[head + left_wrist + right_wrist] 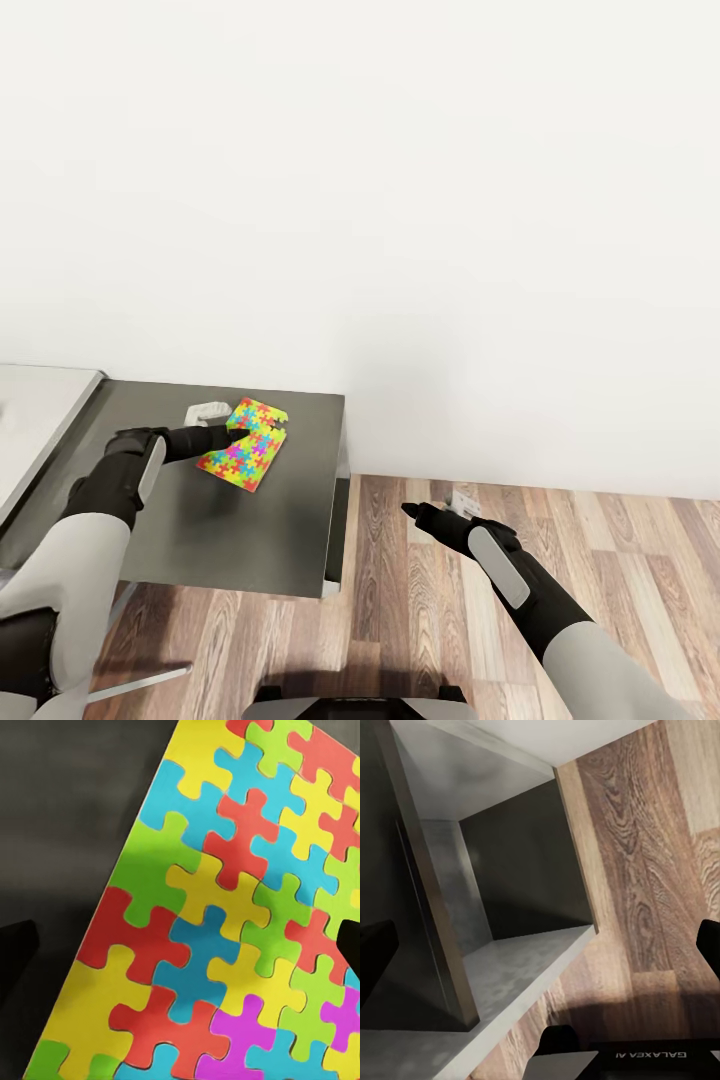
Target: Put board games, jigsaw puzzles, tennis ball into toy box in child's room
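Left pincer [238, 432] reaches over the dark grey cabinet [290, 520] and sits right at the near edge of the jigsaw puzzle [247, 445]. Its fingers look spread apart: in the left wrist view their dark tips stand at either side of the board [217, 922], one over the cabinet top and one over the coloured pieces, with the puzzle lying flat between and beneath them. Whether the tips touch the board, I cannot tell.

The puzzle is a flat board of yellow, red, blue, green and pink interlocking pieces, lying on the cabinet top near its back edge, turned at an angle to that edge. Just beside it, toward the wall, shows a small pale part of the left pincer's own wrist.

At the far left a strip of pale counter [40, 410] adjoins the cabinet, standing a little higher.

Right pincer [412, 512] hangs over the wooden floor [560, 520], well apart from the cabinet, holding nothing, fingers apart. Its wrist view looks at the cabinet's side and an open compartment [502, 870] with nothing visible inside.
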{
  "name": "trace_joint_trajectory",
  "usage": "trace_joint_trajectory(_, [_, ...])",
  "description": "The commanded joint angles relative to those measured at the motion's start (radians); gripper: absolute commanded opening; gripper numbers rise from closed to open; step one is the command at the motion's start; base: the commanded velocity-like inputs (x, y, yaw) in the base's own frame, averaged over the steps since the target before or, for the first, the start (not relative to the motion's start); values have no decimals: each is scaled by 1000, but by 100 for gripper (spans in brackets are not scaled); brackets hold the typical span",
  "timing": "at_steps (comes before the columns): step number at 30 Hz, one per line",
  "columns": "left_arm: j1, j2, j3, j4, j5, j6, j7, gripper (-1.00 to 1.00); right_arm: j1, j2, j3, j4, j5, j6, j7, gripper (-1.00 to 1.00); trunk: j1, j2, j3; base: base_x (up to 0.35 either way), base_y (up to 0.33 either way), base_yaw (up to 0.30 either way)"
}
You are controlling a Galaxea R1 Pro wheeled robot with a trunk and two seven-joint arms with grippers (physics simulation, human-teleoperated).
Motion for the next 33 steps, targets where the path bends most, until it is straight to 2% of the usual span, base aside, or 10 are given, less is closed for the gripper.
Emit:
trace_joint_trajectory(1, [0, -1, 3, 13, -5, 7, -8, 100, -1, -1, 4, -2, -10, 1, -10, 100, 1, -1, -2, 0, 0, 0])
trace_joint_trajectory(15, [0, -1, 3, 13, -5, 7, -9, 100, -1, -1, 3, -2, -10, 1, -10, 100, 1, -1, -1, 0, 0, 0])
trace_joint_trajectory(33, [0, -1, 4, 13, -5, 7, -9, 100, -1, -1, 3, -2, -10, 2, -9, 100, 1, -1, 13, 0, 0, 0])
